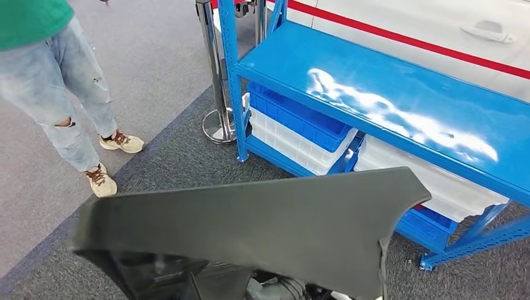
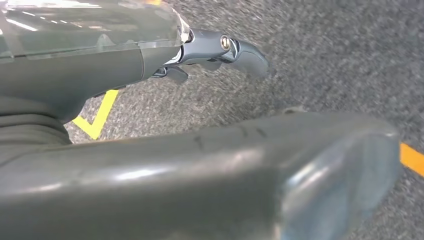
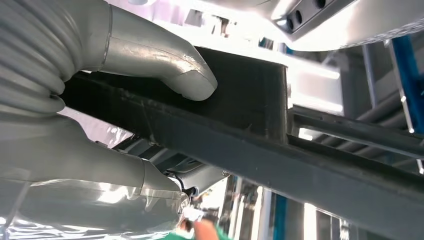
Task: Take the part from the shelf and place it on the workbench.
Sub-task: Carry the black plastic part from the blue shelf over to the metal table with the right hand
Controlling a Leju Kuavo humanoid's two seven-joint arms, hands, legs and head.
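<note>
The large dark grey part [image 1: 262, 228] fills the lower head view at 6 o'clock, held up in front of the blue shelf [image 1: 400, 94]. The right hand [image 3: 125, 100] clamps its edge between thumb and fingers. The left hand [image 2: 215, 50] lies beside the part; it does not grip it. A person's legs [image 1: 69, 106] stand at 10 o'clock.

You have the part [image 1: 250, 225] nearest you, across the bottom of the head view. Beyond it to the right stands the shelf [image 1: 400, 94] — bins [image 1: 300, 119] sit under its top board. A post [image 1: 215, 75] stands just left of the shelf; a person [image 1: 56, 81] stands farther left.
</note>
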